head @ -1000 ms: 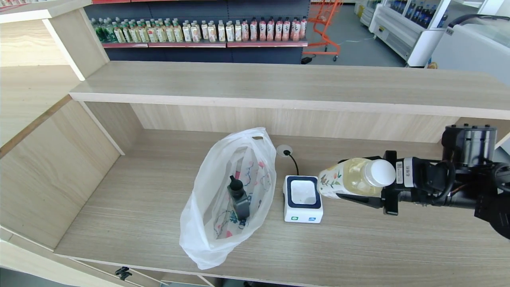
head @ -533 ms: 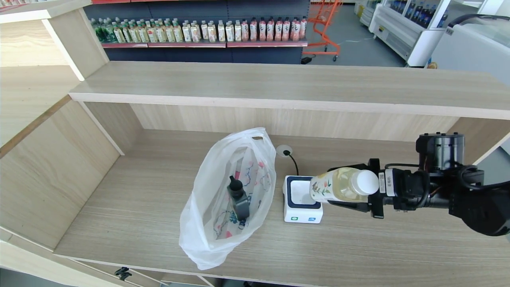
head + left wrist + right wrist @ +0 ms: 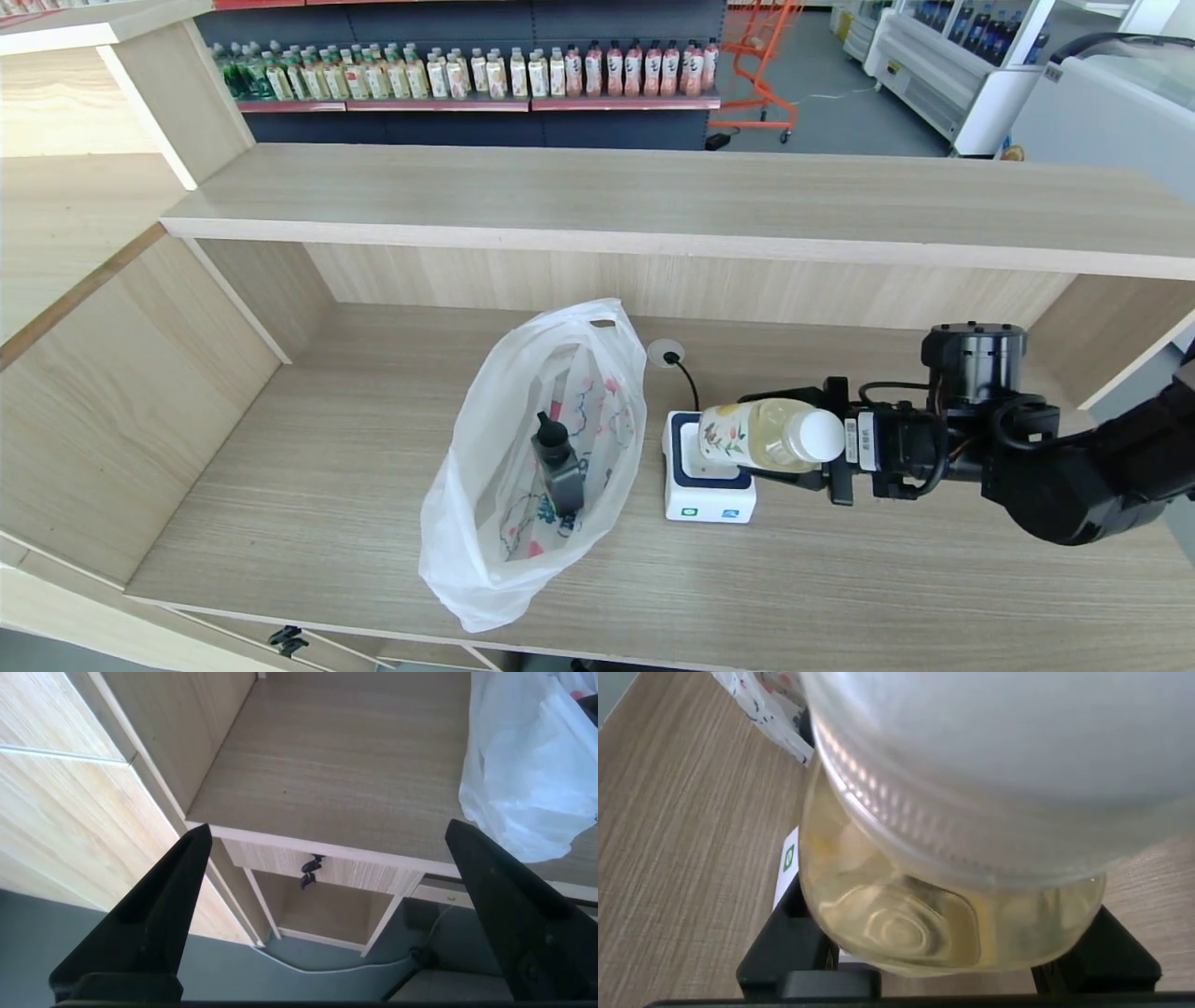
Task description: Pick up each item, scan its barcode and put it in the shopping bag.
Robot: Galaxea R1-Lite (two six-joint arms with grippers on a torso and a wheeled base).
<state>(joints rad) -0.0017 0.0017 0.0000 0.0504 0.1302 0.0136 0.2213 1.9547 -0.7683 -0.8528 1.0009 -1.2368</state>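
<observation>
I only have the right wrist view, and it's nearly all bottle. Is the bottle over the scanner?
Observer: Yes. The bottle lies sideways in the right hand, over the scanner's right half. I can't tell if they touch.
Operator: Where's the bag from there?
Observer: The bag lies open on the counter, just left of the scanner, with a dark item already inside.
Operator: Is the left hand in the way?
Observer: No. The left hand is open, off the counter's front edge, short of the bag.
</observation>
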